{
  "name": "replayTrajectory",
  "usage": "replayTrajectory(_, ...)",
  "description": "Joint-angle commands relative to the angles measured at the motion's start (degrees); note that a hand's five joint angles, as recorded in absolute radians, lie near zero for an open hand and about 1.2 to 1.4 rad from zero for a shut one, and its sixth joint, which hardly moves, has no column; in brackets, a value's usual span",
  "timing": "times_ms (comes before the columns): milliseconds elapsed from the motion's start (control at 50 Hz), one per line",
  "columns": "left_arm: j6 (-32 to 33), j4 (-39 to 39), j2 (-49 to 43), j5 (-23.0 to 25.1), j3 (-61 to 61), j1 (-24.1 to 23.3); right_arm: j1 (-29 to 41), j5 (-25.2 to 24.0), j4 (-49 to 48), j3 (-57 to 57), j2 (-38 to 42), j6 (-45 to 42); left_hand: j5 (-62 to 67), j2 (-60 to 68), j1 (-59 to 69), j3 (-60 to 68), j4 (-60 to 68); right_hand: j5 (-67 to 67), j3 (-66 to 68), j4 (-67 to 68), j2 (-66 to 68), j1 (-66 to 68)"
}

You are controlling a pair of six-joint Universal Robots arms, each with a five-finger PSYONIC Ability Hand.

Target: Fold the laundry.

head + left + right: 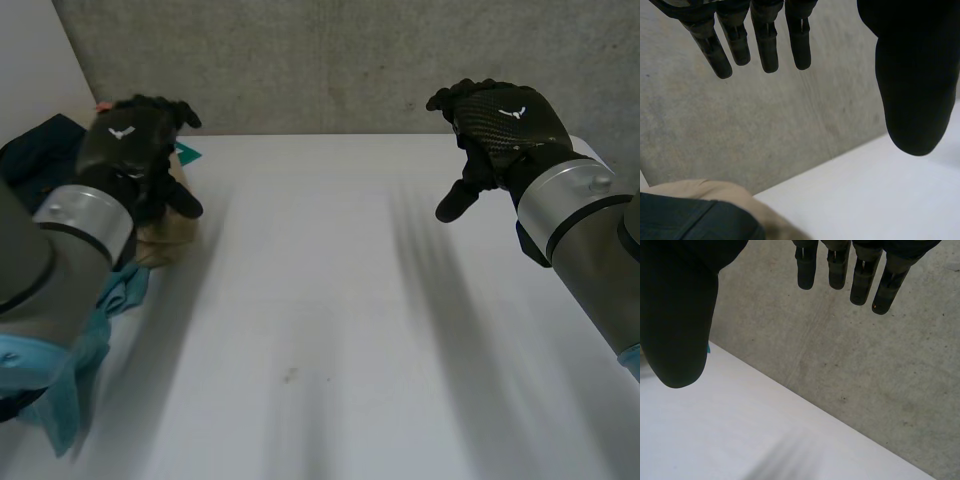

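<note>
At the left edge of the tabletop (330, 330) sits the laundry pile (160, 238), left hand (135, 150) poised over that edge with fingers (765, 45) released and empty, right hand (500, 125) slack above the tabletop's far right, so best pinch just one garment and draw it to the tabletop's middle.

laundry pile (165, 242): table (330, 330) left edge | left robot hand (135, 150): perhaps over it

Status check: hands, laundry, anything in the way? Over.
Left hand open, empty, over the laundry pile. Right hand open, empty, raised above the table. Pile heaped at table's left edge, unfolded. No obstruction seen.
</note>
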Motion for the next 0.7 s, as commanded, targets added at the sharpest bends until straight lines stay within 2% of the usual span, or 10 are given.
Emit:
replayTrajectory(20, 17.0, 5.9, -12.6, -0.3, 4.6, -0.1, 0.0, 0.0, 0.0, 0.0, -0.1, -1.9, -0.5, -10.8, -11.4, 0.2, 0.5, -3.0, -1.8, -3.0, -2.5, -0.9)
replayTrajectory(120, 27.9, 6.8, -21.9, -0.6, 9.6, 0.3, 0.0, 0.0, 0.0, 0.3, -0.1, -2.2, -0.4, -10.6, -11.2, 0.3, 0.6, -3.0, -1.8, -3.0, -2.5, -0.9)
replayTrajectory(220, 34.0, 6.7, -28.9, -1.3, 14.4, 1.4, 0.1, 0.0, 0.0, 0.4, -0.1, -2.2, 2.2, -8.1, -8.7, 2.9, 3.1, -3.0, -1.8, -3.0, -2.5, -0.9)
replayTrajectory(260, 35.5, 6.7, -30.9, -1.8, 16.0, 3.4, 0.1, 0.0, 0.0, 0.4, -0.1, -2.3, 2.5, -7.8, -8.4, 3.2, 3.5, -3.0, -1.8, -3.0, -2.5, -0.9)
replayTrajectory(320, 36.3, 6.7, -32.2, -2.8, 17.5, 6.1, 0.1, 0.0, 0.0, 0.5, 0.0, -2.3, 2.8, -7.4, -8.0, 3.5, 3.8, -3.0, -1.8, -3.0, -2.5, -0.9)
replayTrajectory(460, 40.0, 7.0, -33.5, -8.3, 21.3, 12.7, 0.1, 0.0, 0.0, 0.6, 0.1, -2.3, 4.0, -6.3, -6.8, 4.7, 5.0, -3.0, -1.8, -3.0, -2.5, -0.9)
replayTrajectory(540, 44.8, 8.0, -35.3, -9.7, 23.0, 14.8, 0.2, 0.0, 0.0, 0.8, 0.1, -2.3, 4.0, -6.3, -6.8, 4.7, 5.0, -3.0, -1.8, -3.0, -2.5, -0.9)
replayTrajectory(620, 52.7, 10.1, -37.0, -10.1, 23.1, 18.1, 0.2, 0.0, 0.0, 0.8, 0.7, -2.3, 3.8, -6.4, -7.0, 4.5, 4.8, -3.0, -1.8, -3.0, -2.5, -0.9)
replayTrajectory(700, 56.1, 10.3, -37.0, -10.3, 21.9, 17.9, 0.3, 0.0, 0.0, 0.8, 1.4, -2.3, 3.5, -6.8, -7.3, 4.2, 4.5, -3.0, -1.8, -3.0, -2.5, -0.9)
